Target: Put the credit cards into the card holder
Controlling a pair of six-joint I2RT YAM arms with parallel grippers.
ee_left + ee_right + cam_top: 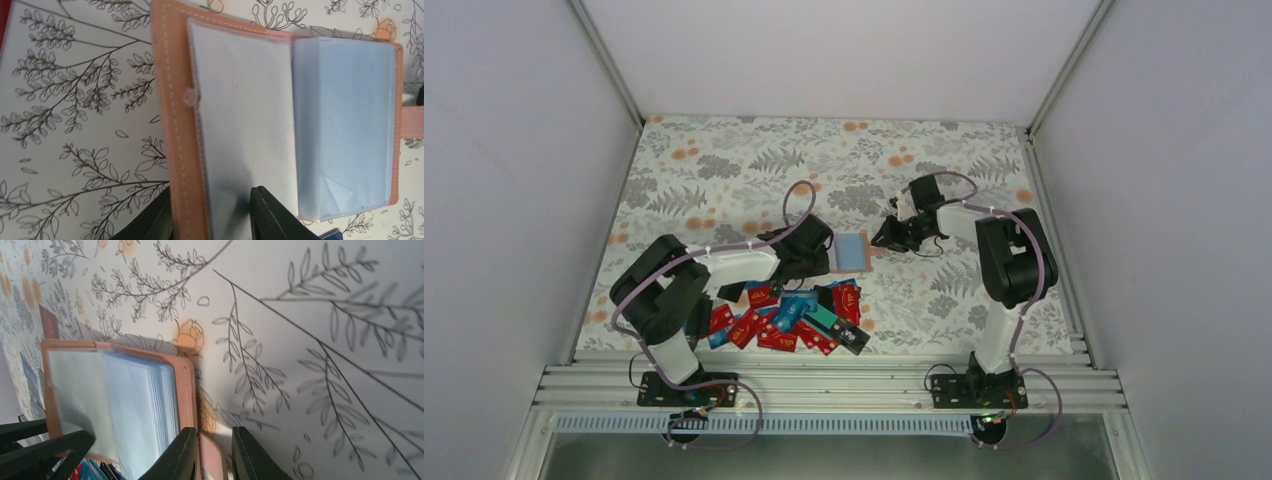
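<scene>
Tablecloth: white ground, grey fern and leaf print, scattered orange flowers; lies flat, reaches walls on three sides.
Wrist views: same print close up, thin line-drawn branches; one orange bloom sharp in right wrist view.
Enclosure walls: plain white at left, back, right.
Aluminium corner posts slant up from both back corners.
Slotted aluminium rails across near edge.
Below rails: pale perforated strip, then grey metal sheet.

Stitched leather-like card holder, glossy plastic sleeves

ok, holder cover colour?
Pinkish-tan with pale stitching; the holder shows clearest in left wrist view.
</scene>
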